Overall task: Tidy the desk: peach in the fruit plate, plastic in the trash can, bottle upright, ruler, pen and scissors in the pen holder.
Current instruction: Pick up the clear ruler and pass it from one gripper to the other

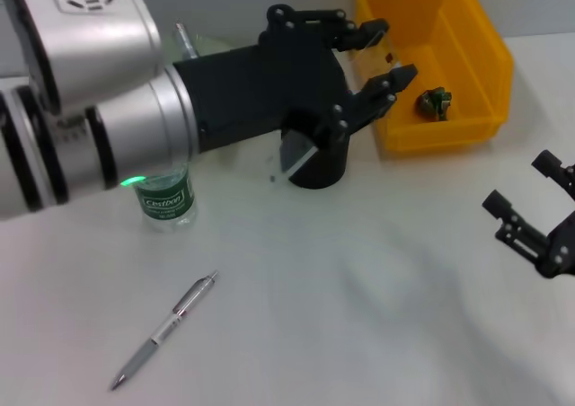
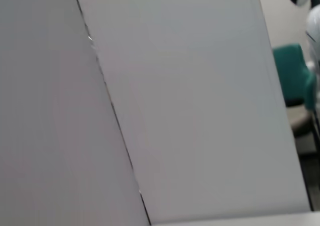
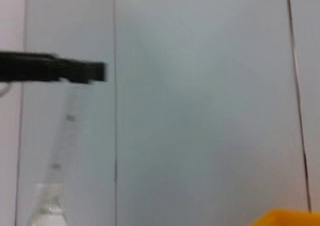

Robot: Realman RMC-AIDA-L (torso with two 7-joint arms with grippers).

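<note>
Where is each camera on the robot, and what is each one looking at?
Head view: sits on the robot's head, looking down at the white table; it shows the left gripper holding a clear item above the black pen holder and the right gripper open near the table's right edge.
Left wrist view: sits on the left arm, facing a plain wall; no robot parts show.
Right wrist view: sits on the right arm, facing the wall.
Shared: the yellow bin appears in head and right wrist views.

Desk (image 1: 359, 316): matt white, smooth. Trash can (image 1: 467, 56): glossy yellow plastic. Pen holder (image 1: 319, 165): matt black. Bottle (image 1: 166, 199): clear plastic, green paper-like label. Pen (image 1: 166, 330): silvery, shiny clip. Left arm (image 1: 81, 83): satin silver shell.
</note>
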